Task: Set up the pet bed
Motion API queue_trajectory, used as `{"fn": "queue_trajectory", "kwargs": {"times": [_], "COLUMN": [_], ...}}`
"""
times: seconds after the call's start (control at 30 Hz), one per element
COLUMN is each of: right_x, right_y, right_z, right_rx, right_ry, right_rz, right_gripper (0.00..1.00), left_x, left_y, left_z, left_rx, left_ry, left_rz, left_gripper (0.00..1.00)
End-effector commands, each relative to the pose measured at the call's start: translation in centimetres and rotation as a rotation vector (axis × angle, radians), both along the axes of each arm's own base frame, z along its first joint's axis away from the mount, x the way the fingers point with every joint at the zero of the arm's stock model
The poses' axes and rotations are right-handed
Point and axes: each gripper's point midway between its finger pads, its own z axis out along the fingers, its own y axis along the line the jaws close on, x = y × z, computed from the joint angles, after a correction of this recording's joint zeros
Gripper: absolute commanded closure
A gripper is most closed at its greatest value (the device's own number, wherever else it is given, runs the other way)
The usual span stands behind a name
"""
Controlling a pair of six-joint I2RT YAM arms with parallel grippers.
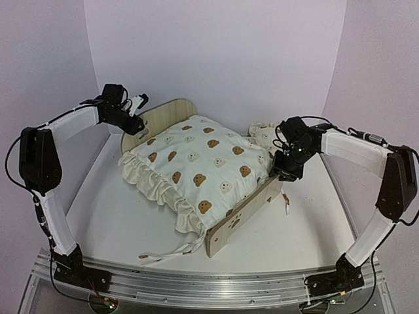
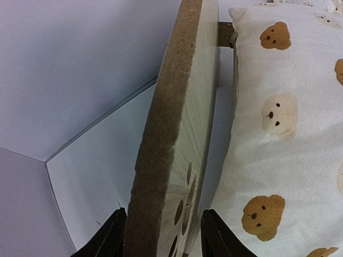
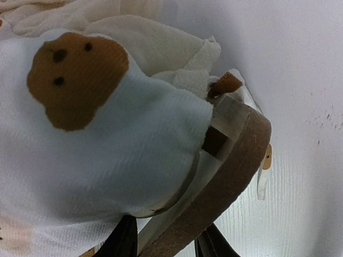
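**Both arms on the bed frame, neither grip confirmed**

Top view: the pet bed (image 1: 239,219) sits mid-worktop (image 1: 294,229), with its headboard (image 1: 163,111) toward 11 o'clock and its footboard toward 5 o'clock. The bear-print cushion (image 1: 196,163) is heaped on it and spills over the 8 o'clock side. The small pillow (image 1: 262,134) lies off the bed at about 1 o'clock. My left fingers (image 1: 135,124) are at the headboard's outer end, and my right fingers (image 1: 283,173) are at the footboard's far corner.

Left wrist: the left fingers (image 2: 113,235) are partly closed, one on each side of the headboard (image 2: 177,134) near its paw-print cutouts (image 2: 185,203). I cannot tell whether they are actually pinching it.

Right wrist: the right fingers (image 3: 124,241) bracket the footboard (image 3: 230,160) edge in the same way, partly closed, and again I cannot tell if the grip is firm. The cushion (image 3: 107,150) bulges right up against them.

I see three risks. If one side bites before the other, moving the frame could twist it and tip the cushion off. The right fingers may trap cushion fabric against the wood and drag it. Both boards are held only at the edge, so either could slip out.
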Motion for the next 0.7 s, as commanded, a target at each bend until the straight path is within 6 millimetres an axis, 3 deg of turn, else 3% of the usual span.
{"fn": "queue_trajectory", "kwargs": {"times": [0.0,0.13,0.3,0.47,0.53,0.6,0.67], "right_x": [1.1,4.5,10.5,15.5,17.0,18.1,18.5], "right_y": [1.4,2.7,6.6,10.2,11.9,13.1,12.8], "right_z": [-1.9,-1.4,-0.7,0.1,-0.3,0.2,0.2], "right_rx": [0.010,-0.004,0.036,0.103,0.162,0.216,0.199], "right_ry": [0.051,0.002,-0.080,-0.168,-0.178,-0.199,-0.211], "right_rz": [0.035,0.066,0.175,0.240,0.255,0.254,0.235], "right_gripper": [0.68,0.71,0.70,0.60,0.55,0.50,0.44], "left_x": [-2.0,-6.0,-12.6,-21.0,-23.2,-24.0,-23.5], "left_y": [-0.3,0.3,0.4,-1.7,-1.9,-1.6,-0.8], "left_z": [4.4,5.2,2.8,0.6,-0.2,-0.2,0.6], "left_rx": [-0.104,-0.163,-0.212,-0.292,-0.307,-0.295,-0.266], "left_ry": [-0.020,0.025,0.171,0.360,0.409,0.389,0.318], "left_rz": [0.025,0.059,0.024,-0.185,-0.230,-0.237,-0.198], "left_gripper": [0.62,0.77,0.78,0.66,0.58,0.50,0.43]}}
